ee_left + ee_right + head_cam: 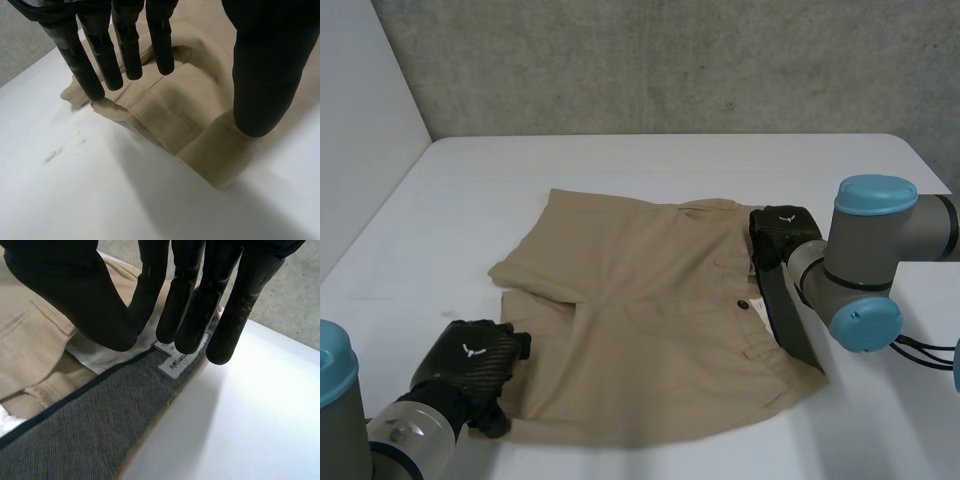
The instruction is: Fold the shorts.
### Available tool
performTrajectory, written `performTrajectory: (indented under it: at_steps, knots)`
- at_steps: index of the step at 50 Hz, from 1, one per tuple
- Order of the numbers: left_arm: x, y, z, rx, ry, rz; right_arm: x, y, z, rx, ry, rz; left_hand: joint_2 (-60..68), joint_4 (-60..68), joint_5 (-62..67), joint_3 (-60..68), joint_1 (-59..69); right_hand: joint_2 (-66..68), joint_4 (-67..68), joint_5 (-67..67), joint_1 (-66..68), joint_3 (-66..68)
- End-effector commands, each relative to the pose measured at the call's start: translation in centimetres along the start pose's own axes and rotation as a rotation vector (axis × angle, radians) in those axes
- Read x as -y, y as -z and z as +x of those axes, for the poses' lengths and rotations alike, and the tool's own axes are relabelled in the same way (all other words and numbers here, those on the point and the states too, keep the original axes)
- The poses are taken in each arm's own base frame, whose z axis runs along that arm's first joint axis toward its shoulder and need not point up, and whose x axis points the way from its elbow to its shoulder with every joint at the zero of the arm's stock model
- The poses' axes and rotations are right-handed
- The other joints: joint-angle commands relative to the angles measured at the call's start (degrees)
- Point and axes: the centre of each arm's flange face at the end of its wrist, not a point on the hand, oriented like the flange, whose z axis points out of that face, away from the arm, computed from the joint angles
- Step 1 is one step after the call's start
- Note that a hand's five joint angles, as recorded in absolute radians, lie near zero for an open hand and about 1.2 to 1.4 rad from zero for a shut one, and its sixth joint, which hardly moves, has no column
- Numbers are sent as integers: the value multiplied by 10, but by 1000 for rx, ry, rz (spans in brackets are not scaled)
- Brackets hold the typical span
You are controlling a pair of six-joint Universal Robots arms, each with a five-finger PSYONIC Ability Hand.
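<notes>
The tan shorts (pixel 640 330) lie spread flat in the middle of the white table (pixel 650 170). Their waist is toward the right arm and the two legs point toward the left arm. The waistband (pixel 790 320) is turned outward, so we see its dark grey lining as a strip along that edge, with a small dark button (pixel 742 304) just inside it. The cloth is mostly smooth, with a few shallow creases near the fly.

In the right wrist view the grey lining (pixel 90 425) carries a small white label (pixel 176 361), and pale pocket cloth shows beside it. The right hand (pixel 782 232) sits at the far end of the waistband. Its fingers (pixel 185 295) are straight and point down onto the lining near the label, and the thumb is set on the pale cloth. We see the waistband's edge caught between them, so the hand reads as gripping.

The left hand (pixel 470 365) is at the hem of the nearer leg. In its wrist view the fingers (pixel 100 55) hang straight over the leg's folded hem (pixel 210 155). The thumb tip rests on the hem's corner, well apart from the fingers, and holds nothing. The left arm reaches in from the near left corner of the table, the right arm from the right side.
</notes>
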Motion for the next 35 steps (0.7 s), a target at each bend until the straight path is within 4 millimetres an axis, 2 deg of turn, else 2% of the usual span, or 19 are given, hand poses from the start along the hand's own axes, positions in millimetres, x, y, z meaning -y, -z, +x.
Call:
performTrajectory:
  at_steps: [1, 2, 3, 4, 7, 14, 18, 21, 27, 35]
  knots:
    - [2, 2, -1, 4, 1, 13, 10, 7, 0, 9, 4, 9, 46, 44, 43, 51, 46, 125, 123, 137, 230, 128]
    - [2, 2, -1, 4, 1, 12, 12, 9, 1, 9, 2, 10, 46, 44, 43, 51, 46, 111, 109, 123, 215, 114]
    - [2, 2, -1, 5, 1, 14, 16, 13, 0, 16, 3, 16, 46, 44, 43, 51, 46, -23, -25, -11, 82, -20]
    - [3, 2, -1, 5, 1, 14, 18, 16, 0, 20, 2, 20, 46, 44, 43, 51, 46, -67, -69, -55, 37, -64]
    - [3, 2, -1, 5, 3, 16, 28, 25, 0, 23, -6, 36, 46, 44, 43, 51, 46, -141, -144, -130, -37, -139]
    - [2, 2, -2, 8, 4, 15, 47, 45, 1, 31, -79, 69, 46, 44, 43, 51, 46, -137, -139, -125, -32, -134]
    - [3, 2, -3, 11, 6, 17, 50, 48, -3, 65, -94, 82, 46, 44, 43, 51, 46, -173, -176, -162, -69, -171]
    - [4, 2, -3, 12, 10, 23, 47, 46, -6, 86, -93, 77, 39, 37, 36, 44, 39, -184, -186, -172, -79, -181]
    - [8, 2, -5, 21, 20, 39, 24, 27, -18, 115, -84, 32, 7, 5, 4, 12, 8, -242, -245, -231, -138, -240]
    - [15, 1, -14, 59, 41, 78, -4, 9, -25, 124, -78, -17, -50, -52, -53, -45, -50, -244, -247, -233, -140, -242]
